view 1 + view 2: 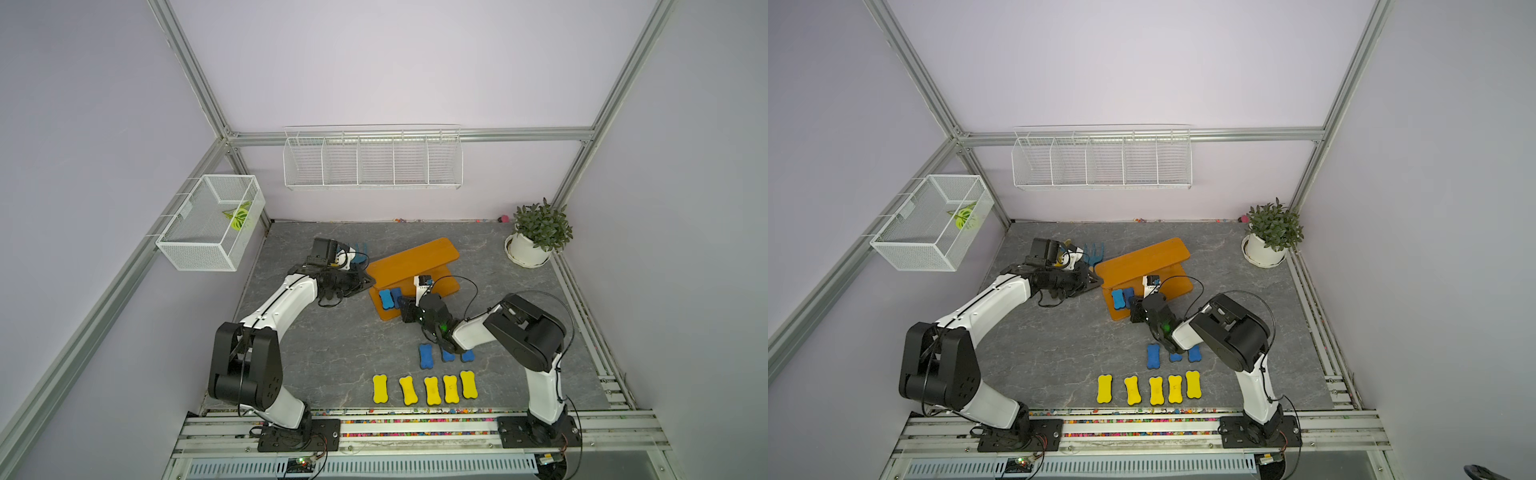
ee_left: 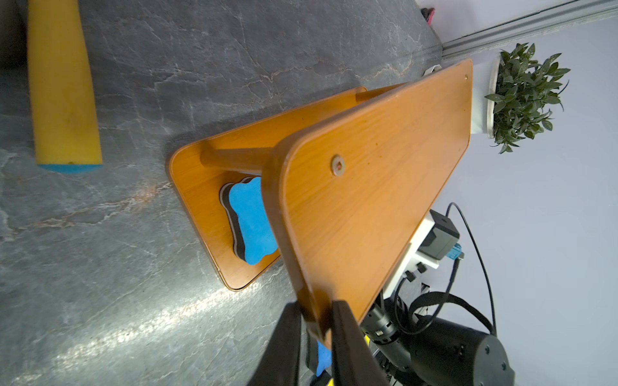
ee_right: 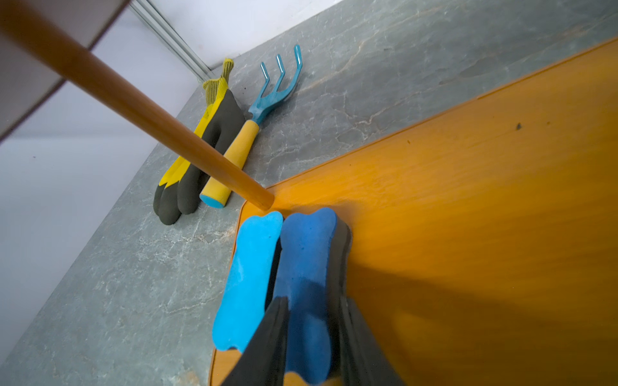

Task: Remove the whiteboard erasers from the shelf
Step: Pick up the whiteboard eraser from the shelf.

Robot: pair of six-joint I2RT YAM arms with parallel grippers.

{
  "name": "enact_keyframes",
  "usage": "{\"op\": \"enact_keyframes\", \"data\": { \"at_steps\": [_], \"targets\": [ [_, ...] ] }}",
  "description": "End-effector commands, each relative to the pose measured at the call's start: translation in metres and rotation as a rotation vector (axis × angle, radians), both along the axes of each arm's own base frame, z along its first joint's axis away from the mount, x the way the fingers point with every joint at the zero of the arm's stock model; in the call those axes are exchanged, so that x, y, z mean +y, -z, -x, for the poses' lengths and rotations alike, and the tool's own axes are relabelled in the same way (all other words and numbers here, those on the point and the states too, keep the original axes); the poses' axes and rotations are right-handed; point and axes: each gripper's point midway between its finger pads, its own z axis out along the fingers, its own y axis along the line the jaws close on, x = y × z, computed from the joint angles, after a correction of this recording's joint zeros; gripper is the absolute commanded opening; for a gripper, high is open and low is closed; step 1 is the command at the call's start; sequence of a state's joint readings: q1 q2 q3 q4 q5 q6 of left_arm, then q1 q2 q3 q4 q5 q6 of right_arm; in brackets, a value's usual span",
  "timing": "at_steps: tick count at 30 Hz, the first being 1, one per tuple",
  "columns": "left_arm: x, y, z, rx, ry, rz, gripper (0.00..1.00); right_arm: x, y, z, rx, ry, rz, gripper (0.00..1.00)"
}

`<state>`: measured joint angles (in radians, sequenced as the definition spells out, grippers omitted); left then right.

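The orange-brown shelf stands mid-table in both top views. My left gripper is shut on the end edge of its upper tier. Two blue whiteboard erasers lie side by side on the lower tier. My right gripper is shut on the darker one, its fingers on either side. The lighter one lies free beside it, touching. On the table near the front lie several yellow erasers in a row, with three blue ones behind them, partly under my right arm.
A blue hand rake with a yellow handle and a yellow-and-black glove lie left of the shelf. A potted plant stands at the back right. A white wire rack and a mesh basket hang on the walls.
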<state>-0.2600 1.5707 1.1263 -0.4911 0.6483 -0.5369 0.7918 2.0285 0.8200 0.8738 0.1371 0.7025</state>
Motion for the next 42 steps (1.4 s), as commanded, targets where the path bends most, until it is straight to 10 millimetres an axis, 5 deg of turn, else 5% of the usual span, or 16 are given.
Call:
{"op": "enact_keyframes", "data": {
  "at_steps": [1, 20, 24, 32, 42],
  "targets": [
    [0.004, 0.006, 0.003, 0.008, 0.011, -0.04, 0.2, 0.001, 0.003, -0.005, 0.009, 0.004, -0.017, 0.31],
    [0.008, -0.009, 0.002, -0.033, -0.007, -0.019, 0.35, -0.001, 0.012, 0.001, 0.07, -0.015, 0.001, 0.0],
    [0.009, -0.018, 0.004, -0.051, -0.009, -0.015, 0.45, -0.002, 0.0, 0.002, 0.063, -0.018, 0.002, 0.0],
    [0.016, -0.03, 0.011, -0.082, -0.024, -0.021, 0.48, -0.009, -0.033, 0.01, 0.026, -0.014, -0.011, 0.0],
    [0.02, -0.033, 0.016, -0.098, -0.028, -0.018, 0.48, -0.021, -0.054, 0.057, 0.043, -0.038, 0.056, 0.0]
  ]
}}
